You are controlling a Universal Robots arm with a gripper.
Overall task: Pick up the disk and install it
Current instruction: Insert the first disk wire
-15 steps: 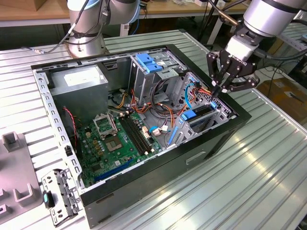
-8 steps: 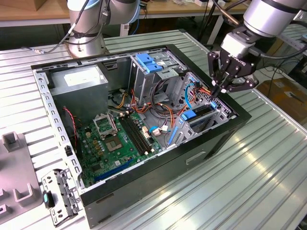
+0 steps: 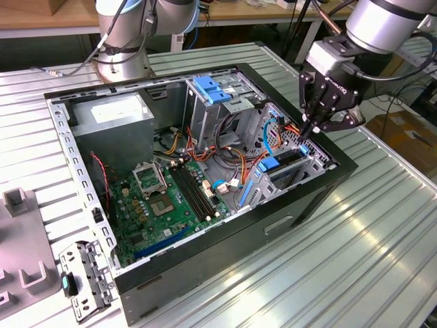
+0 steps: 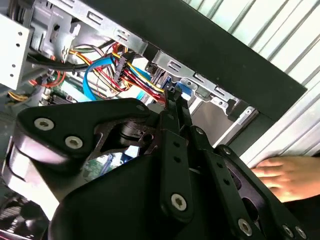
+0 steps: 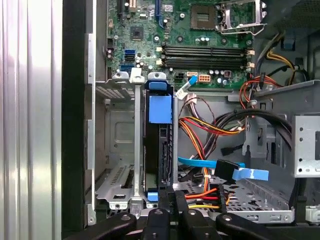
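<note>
Hovering over the drive bay at the exterior view's right end of the open case [image 3: 225,253], tool [image 3: 308,131] pinched nearly closed, tips just above the disk's [image 5: 161,131] blue rear edge. Standing edge-on in its slot already, presumably pushed to seat fully. Resting on the desk [image 3: 355,260].

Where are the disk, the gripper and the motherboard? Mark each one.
disk [image 5: 160,107], first wrist view, on its blue frame.
gripper [image 3: 307,130], exterior view, at its lower tip.
motherboard [image 3: 167,205], exterior view, on the green board.
</note>
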